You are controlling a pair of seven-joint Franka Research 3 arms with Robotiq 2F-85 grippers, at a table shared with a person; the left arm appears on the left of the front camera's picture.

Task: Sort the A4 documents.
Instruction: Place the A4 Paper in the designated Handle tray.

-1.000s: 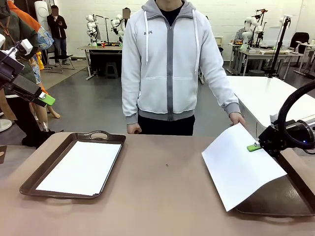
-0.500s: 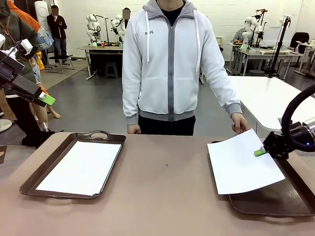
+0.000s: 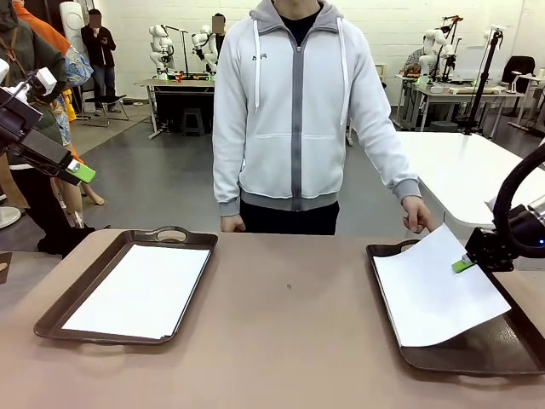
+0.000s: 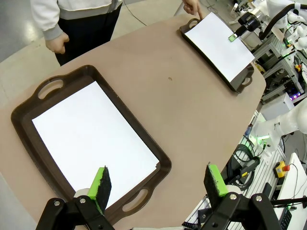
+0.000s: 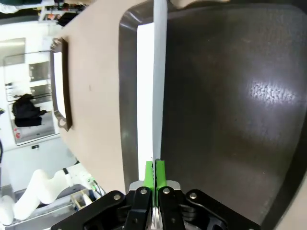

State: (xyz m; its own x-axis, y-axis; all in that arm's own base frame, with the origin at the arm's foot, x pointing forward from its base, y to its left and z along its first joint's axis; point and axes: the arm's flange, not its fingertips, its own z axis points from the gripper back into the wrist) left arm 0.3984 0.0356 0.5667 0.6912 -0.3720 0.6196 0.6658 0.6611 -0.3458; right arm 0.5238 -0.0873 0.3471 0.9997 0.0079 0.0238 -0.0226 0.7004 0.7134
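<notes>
Two dark brown handled trays on the table. The near edge of the right tray [image 3: 443, 362] is cut off by the picture's right border; its far handle is partly hidden behind the lifted sheet. The left tray [image 3: 102, 264] lies whole on the left side of the table, handle at the far end.

A4 documents counted: two places. One white sheet [image 3: 436, 285] is pinched at its right edge by the right gripper [image 3: 464, 264], jaws closed tight on the paper. The sheet slants over the right tray, near-left part low over the tray floor, far corner raised. In the right wrist view the sheet [image 5: 156, 72] appears edge-on as a thin white line running up from between the green pads [image 5: 149, 173], so its face cannot be read there. A second white area, the paper in the left tray [image 3: 140, 290], lies flat; whether it is one sheet or a stack cannot be told.

Left gripper [image 4: 160, 184] hangs high over the near end of the left tray, jaws spread wide, nothing between them. In the front view its dark body and a green pad show at the left.

Far side: the person stands at the table edge, one hand [image 3: 417, 215] just beside the raised far corner of the held sheet; contact cannot be told. The other hand [image 3: 232, 223] rests by the far table edge near the middle.
</notes>
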